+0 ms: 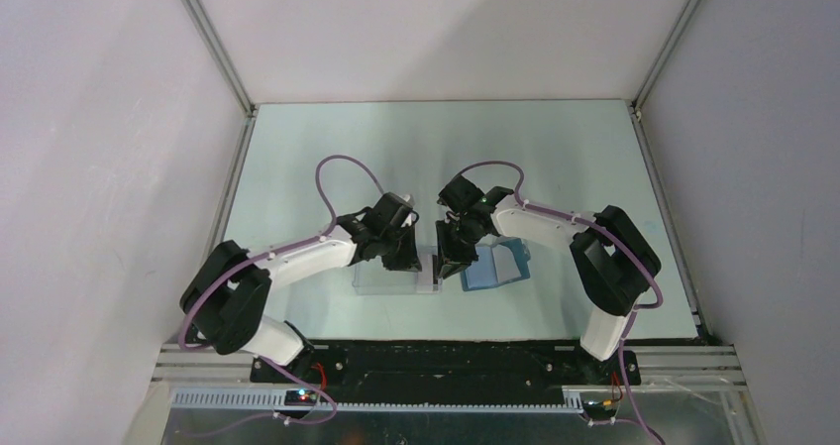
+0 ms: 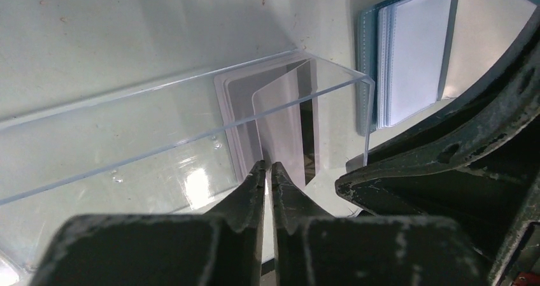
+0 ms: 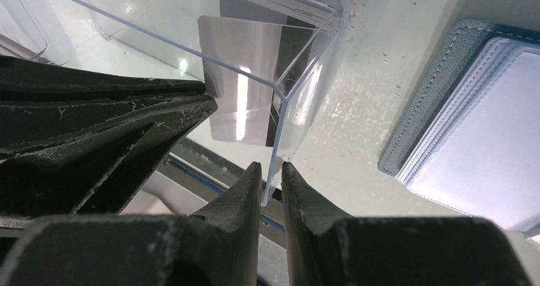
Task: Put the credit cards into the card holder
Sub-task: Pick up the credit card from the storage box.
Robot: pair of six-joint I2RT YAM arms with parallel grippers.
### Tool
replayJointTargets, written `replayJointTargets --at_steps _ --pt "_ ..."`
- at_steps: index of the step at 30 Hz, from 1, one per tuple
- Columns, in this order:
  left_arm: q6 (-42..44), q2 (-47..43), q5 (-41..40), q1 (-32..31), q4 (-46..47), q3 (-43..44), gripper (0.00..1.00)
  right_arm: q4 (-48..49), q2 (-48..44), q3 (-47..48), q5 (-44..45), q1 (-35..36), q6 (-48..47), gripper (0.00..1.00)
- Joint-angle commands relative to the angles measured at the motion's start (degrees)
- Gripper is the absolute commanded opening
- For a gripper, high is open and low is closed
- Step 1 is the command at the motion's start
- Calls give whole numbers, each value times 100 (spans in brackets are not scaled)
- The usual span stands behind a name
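The clear plastic box's right end lies between my two grippers. My left gripper (image 2: 268,165) is shut on one credit card (image 2: 283,107), whitish with a black stripe, holding it on edge inside the box's right end, above a flat stack of cards (image 2: 234,104). My right gripper (image 3: 268,166) is shut on the box's end wall (image 3: 275,139) at its corner. The held card (image 3: 239,50) shows through the clear wall. The teal card holder (image 1: 495,266) lies open just right of the box, its clear sleeves (image 2: 414,57) up; it also shows in the right wrist view (image 3: 439,76).
Both grippers (image 1: 411,259) (image 1: 449,264) crowd close together over the box's right end. Grey walls with metal rails (image 1: 233,182) bound the table on the left, right and back. The black base bar (image 1: 446,361) runs along the near edge.
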Motion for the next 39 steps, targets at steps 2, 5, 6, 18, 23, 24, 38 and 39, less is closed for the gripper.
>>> replayJointTargets --at_steps 2,5,6,18,23,24,38,39 --pt "-16 -226 205 -76 179 236 12 -5 42 24 -66 47 -78 22" --pt "-23 -248 204 -82 181 219 14 -13 35 16 -61 43 -80 22" --pt "-21 -265 212 -79 186 218 14 -11 31 19 -65 43 -79 22" --pt "-47 -375 226 -111 239 218 15 -34 20 17 -50 34 -88 22" --pt "-59 -383 262 -118 270 219 19 -36 21 18 -50 34 -94 22" --pt "-60 -364 269 -124 272 211 22 -44 25 19 -49 28 -100 22" --pt "-165 -164 403 -181 535 160 27 -62 27 16 -39 29 -105 22" --pt "-184 -187 412 -186 555 153 27 -62 22 14 -39 31 -101 22"
